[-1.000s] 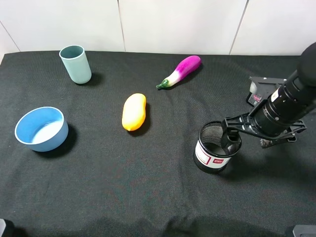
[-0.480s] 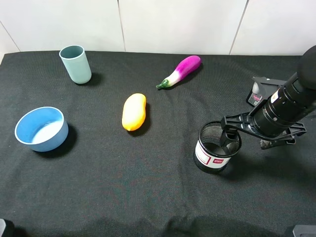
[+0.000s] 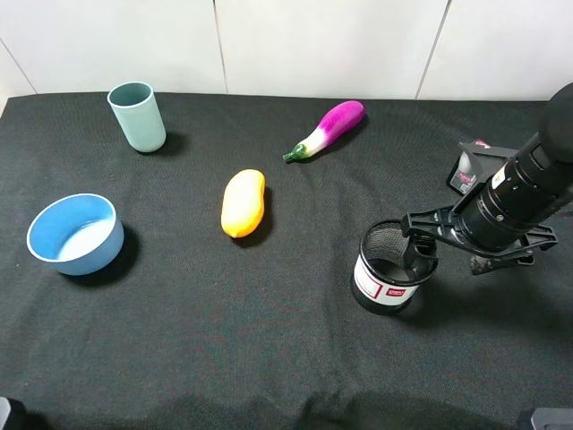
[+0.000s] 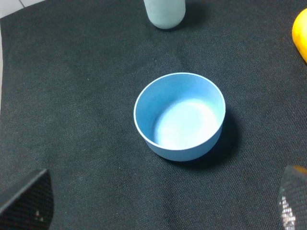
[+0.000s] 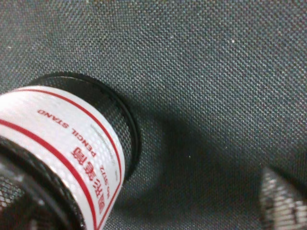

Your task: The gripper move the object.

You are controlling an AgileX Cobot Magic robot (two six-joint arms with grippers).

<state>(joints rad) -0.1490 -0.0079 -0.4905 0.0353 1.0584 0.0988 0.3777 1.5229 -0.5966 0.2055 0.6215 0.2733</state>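
I am judging the task as barely begun. My right gripper (image 3: 450, 266) is reaching over the pen cup (image 3: 387, 279), but the cup is standing upright on the bench (image 3: 269, 358), toward its right front, with its base flat on the black cloth. So the move itself is not yet done.

My right gripper is partly open and closing. One finger is dipping inside the cup's rim and the other is hanging outside, apart from the mesh, so the wall on my arm's side is sitting between them and I am gripping nothing. The right wrist view is agreeing: the white label band of the cup (image 5: 62, 143) is filling one side, and a clear strip of cloth is lying between it and the outer finger (image 5: 283, 203). As I am reckoning it, everything is left: closing on the wall, lifting, carrying and setting down. The pictures are not telling me where it should go.

My left gripper (image 4: 158, 203) is hanging wide open and empty above the bench, near the blue bowl (image 4: 182, 148).

Counting what is lying out, I am finding:
- one pen cup
- one teal cup (image 3: 138, 116)
- one blue bowl
- one yellow fruit (image 3: 243, 203)
- one purple eggplant (image 3: 329, 128)
- one small black-and-pink box (image 3: 467, 170), just behind my right arm

I am also counting two grippers, neither holding anything.
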